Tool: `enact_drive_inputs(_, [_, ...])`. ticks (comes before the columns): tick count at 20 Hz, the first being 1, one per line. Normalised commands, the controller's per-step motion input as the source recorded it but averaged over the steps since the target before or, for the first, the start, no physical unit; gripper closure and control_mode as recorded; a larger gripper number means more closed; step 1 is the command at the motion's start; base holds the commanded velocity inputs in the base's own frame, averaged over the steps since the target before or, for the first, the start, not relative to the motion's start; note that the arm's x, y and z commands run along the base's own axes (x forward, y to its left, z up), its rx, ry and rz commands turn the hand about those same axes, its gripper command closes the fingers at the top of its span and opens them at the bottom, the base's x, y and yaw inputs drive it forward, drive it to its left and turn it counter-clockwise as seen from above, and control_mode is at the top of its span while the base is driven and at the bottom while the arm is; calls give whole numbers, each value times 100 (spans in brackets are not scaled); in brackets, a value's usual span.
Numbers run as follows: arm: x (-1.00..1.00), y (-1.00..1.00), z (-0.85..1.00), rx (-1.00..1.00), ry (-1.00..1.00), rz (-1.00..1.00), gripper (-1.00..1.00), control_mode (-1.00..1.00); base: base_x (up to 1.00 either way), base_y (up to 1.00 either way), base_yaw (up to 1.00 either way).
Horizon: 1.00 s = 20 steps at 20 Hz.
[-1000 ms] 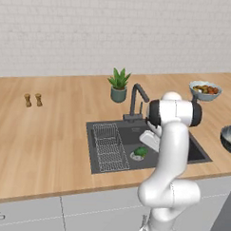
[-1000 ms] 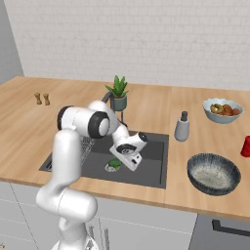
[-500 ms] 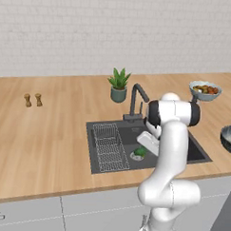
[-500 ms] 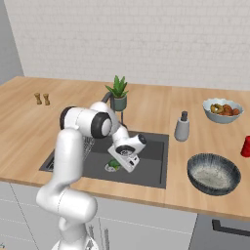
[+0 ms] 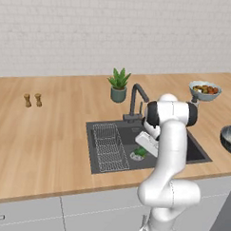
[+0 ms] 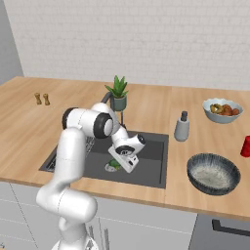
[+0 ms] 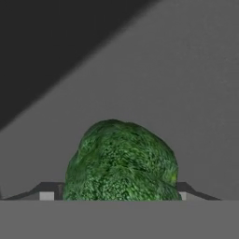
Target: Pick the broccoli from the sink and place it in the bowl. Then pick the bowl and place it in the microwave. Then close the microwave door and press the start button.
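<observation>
The broccoli (image 7: 121,161), a lumpy bright-green floret, lies on the floor of the dark grey sink (image 5: 91,130). My gripper (image 7: 116,196) reaches down into the basin and straddles it, one fingertip close on each side; whether the pads touch it I cannot tell. From the base the broccoli (image 5: 140,151) (image 6: 113,164) peeks out under the white hand, with the gripper (image 5: 141,153) (image 6: 117,165) at it. The ribbed dark bowl (image 6: 213,173) (image 5: 229,137) stands on the counter to the right of the sink (image 6: 152,163). The microwave and its door are out of view.
A wire rack (image 5: 109,145) fills the sink's left half, and the dark faucet (image 5: 135,101) rises behind it. A potted plant (image 5: 118,85), a fruit bowl (image 6: 223,110), a soap bottle (image 6: 182,127), a red cup (image 6: 246,146) and two shakers (image 5: 32,100) stand on the wooden counter.
The hand has sunk slightly lower over the broccoli in the sink. Nothing else has moved.
</observation>
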Motion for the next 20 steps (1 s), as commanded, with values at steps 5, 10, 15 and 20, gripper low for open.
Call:
enact_drive_inputs(5, [0, 2, -21, 0, 0, -2, 100, -100, 0, 0, 0])
enact_drive_inputs(10, [-25, 3, 22, 0, -11, -3, 100, -100, 0, 0, 0])
enact_drive_inputs(15, [-42, 0, 78, 0, -4, -7, 100, -100, 0, 0, 0])
enact_drive_inputs(20, [-55, -7, 100, 0, 8, -6, 100, -100, 0, 0, 0])
